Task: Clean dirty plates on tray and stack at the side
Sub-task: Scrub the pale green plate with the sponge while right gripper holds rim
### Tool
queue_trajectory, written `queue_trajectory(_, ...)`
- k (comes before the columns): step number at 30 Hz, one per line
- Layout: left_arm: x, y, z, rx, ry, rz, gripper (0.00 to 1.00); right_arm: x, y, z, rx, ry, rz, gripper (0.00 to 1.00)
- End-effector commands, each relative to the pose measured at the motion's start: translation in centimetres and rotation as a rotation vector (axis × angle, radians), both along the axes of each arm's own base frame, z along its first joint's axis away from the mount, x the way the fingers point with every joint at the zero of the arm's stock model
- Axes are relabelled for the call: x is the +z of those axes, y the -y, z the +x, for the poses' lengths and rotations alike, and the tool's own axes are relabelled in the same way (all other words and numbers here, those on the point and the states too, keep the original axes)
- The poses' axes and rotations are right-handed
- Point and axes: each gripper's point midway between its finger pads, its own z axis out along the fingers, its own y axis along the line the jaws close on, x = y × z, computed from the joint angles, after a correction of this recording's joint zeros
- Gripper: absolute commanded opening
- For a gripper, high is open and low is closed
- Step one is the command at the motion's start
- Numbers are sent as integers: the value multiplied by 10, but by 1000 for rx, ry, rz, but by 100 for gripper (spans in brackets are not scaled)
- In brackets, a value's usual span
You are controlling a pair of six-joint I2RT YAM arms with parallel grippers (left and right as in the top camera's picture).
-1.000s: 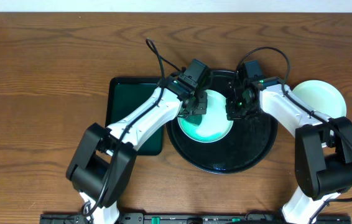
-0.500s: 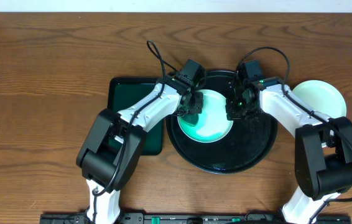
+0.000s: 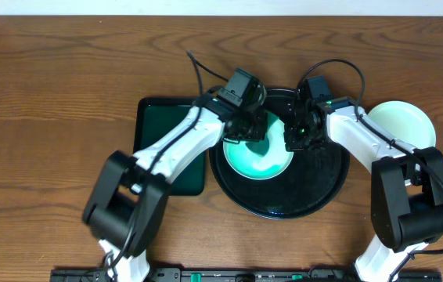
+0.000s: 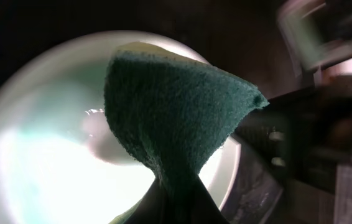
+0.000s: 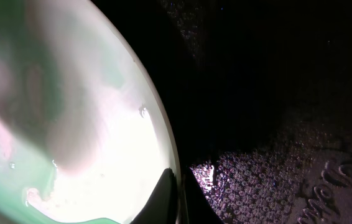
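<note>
A pale mint plate lies on the left part of the round black tray. My left gripper is shut on a dark green sponge that presses on the plate's upper area. At the plate's right rim my right gripper is shut, one finger over the plate and one outside it above the wet tray. A second pale plate rests on the table to the tray's right.
A smaller dark green rectangular tray sits just left of the round tray, partly under my left arm. Brown wooden table spreads all around. Water droplets speckle the black tray's floor.
The left gripper slid the sponge a little left on the plate, then back right and upward. My left elbow swung outward. The right gripper kept its hold on the rim.
</note>
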Motion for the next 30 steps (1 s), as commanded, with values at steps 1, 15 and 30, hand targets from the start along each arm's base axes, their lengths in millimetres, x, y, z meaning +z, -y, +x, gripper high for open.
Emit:
queue_trajectory(1,31,-35,10,163,64,130,7,8,-6,0,33,25,8,1)
queue_trajectory(15,-34,-68,-18,277,-48,275,7,8,-6,0,33,25,8,1)
queue_trajectory(30,-74,-33,-40,223,-249,127,7,8,-7,1,33,28,9,1)
